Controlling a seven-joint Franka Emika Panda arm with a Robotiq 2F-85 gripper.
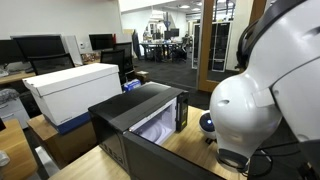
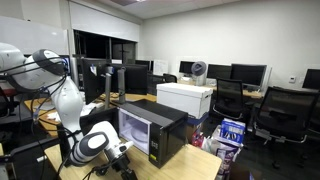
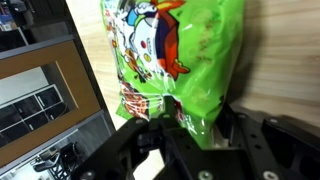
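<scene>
Green snack bag [image 3: 185,50] flat on wooden table [image 3: 285,60], 12 o'clock of gripper [image 3: 200,128], wooden door frame at 9; jaws half-shut astride its near end, bite unclear; probably light, crinkly, slippery, so pinch the end seam.

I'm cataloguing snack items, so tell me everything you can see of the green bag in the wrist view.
The green bag is glossy, crinkled plastic film printed with a colourful cartoon figure in white, red and orange. It lies on the wooden tabletop. Its lower end narrows between the fingers of the gripper; a firm pinch cannot be confirmed.
</scene>
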